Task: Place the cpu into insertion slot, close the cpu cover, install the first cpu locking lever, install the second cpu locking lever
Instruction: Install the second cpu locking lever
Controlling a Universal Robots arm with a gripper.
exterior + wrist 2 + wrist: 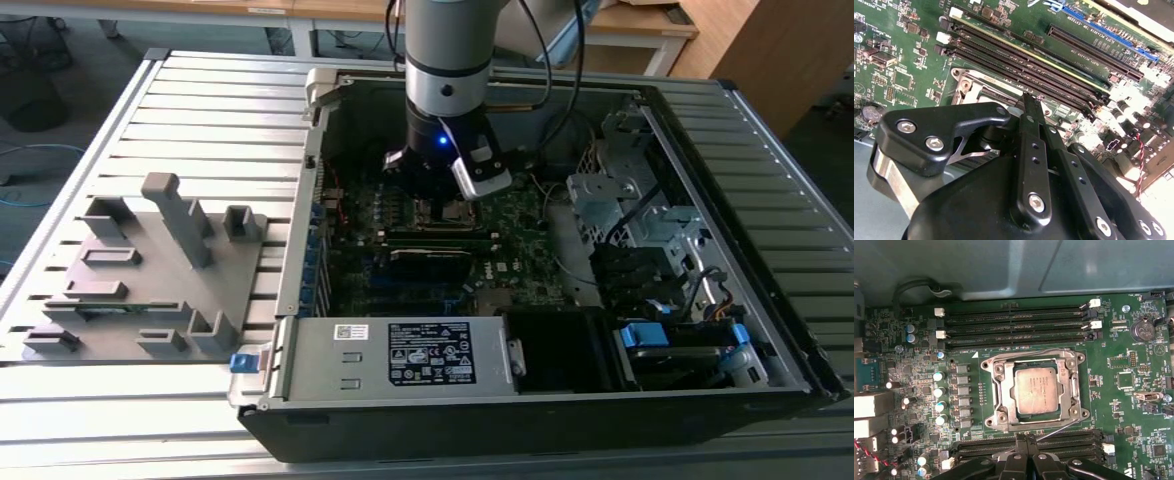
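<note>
CPU (1035, 390) seated in insertion slot (999, 416) at centre of first wrist view, cpu cover (1074, 390) down over it, one locking lever (1056, 430) looks loose, hand (1025, 440) fingers pinched together beside socket.
</note>
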